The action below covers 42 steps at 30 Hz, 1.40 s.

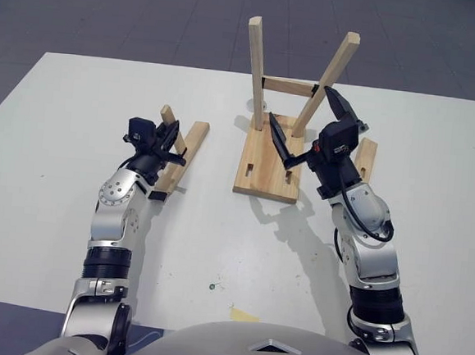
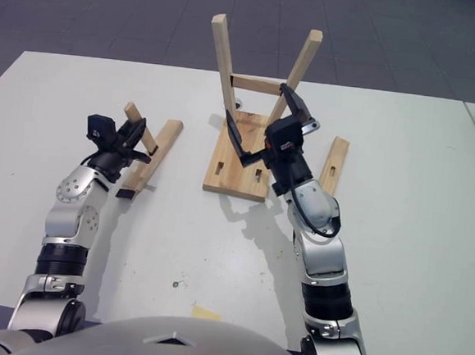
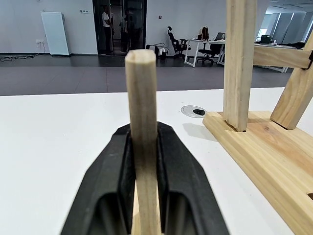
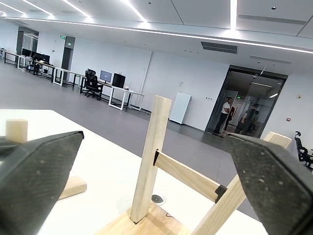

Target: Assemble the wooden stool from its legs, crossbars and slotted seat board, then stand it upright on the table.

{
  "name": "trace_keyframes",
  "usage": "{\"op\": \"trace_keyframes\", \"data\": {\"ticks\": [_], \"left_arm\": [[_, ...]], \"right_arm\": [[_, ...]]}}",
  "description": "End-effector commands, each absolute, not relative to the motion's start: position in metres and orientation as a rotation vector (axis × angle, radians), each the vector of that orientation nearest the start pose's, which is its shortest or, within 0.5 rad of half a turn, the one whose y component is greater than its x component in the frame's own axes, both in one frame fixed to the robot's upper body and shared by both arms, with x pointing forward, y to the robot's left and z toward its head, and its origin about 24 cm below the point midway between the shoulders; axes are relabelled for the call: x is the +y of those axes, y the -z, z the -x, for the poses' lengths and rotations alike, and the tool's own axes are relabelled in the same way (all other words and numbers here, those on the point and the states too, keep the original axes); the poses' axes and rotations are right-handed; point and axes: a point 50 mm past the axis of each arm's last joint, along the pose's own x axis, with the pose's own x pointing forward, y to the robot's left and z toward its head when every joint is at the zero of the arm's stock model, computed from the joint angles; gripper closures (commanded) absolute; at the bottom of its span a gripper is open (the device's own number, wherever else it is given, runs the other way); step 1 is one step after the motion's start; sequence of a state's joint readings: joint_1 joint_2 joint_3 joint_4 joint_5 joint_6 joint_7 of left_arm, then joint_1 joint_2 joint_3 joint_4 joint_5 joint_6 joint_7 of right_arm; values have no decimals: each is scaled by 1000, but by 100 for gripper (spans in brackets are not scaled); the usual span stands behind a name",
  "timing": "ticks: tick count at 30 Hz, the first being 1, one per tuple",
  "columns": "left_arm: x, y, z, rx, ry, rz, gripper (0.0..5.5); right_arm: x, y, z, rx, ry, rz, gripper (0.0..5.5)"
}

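The slotted seat board (image 1: pixel 258 177) lies flat mid-table. Two legs stand up from it, the left one (image 1: pixel 256 64) and the right one (image 1: pixel 334 70), joined by a crossbar (image 1: pixel 287 86). My right gripper (image 1: pixel 301 104) is open wide in front of the two legs, and its fingers (image 4: pixel 39 166) frame both legs in the right wrist view. Left of the board, my left gripper (image 1: pixel 169 142) is shut on a short crossbar (image 3: pixel 142 122), which it holds tilted upward.
A loose wooden piece with a dark end (image 1: pixel 186 153) lies beside my left gripper. Another loose piece (image 1: pixel 365 159) lies right of the board, behind my right wrist. A round table grommet (image 3: pixel 194 111) sits behind the board. The white table's (image 1: pixel 73 173) near half is bare.
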<state>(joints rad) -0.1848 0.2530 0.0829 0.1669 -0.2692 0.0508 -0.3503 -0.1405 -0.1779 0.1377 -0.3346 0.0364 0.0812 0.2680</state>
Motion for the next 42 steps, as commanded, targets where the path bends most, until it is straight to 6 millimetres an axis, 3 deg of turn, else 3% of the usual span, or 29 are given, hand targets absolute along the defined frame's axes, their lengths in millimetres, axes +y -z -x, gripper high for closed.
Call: {"op": "trace_keyframes", "data": {"ticks": [1,5,17,18,25,32,34,38,42], "left_arm": [[200,8,-255,345,273,47,508],[200,6,-256,335,269,56,508],[188,-34,-273,159,293,54,508],[188,-40,-275,132,287,51,471],[182,-125,-302,-127,259,127,370],[177,-197,-312,-300,305,166,237],[175,-208,-315,-311,344,186,206],[172,-202,-327,-249,392,217,139],[178,-165,-342,-101,382,191,67]], "right_arm": [[-117,-139,-257,-353,-453,184,10],[-116,-140,-258,-359,-455,186,10],[-113,-140,-259,-364,-465,192,10],[-113,-140,-259,-364,-468,192,10],[-111,-139,-258,-365,-484,189,10],[-111,-139,-259,-365,-482,188,10],[-110,-139,-259,-365,-480,188,10],[-110,-138,-259,-363,-476,191,10],[-110,-137,-259,-361,-475,194,10]]}}
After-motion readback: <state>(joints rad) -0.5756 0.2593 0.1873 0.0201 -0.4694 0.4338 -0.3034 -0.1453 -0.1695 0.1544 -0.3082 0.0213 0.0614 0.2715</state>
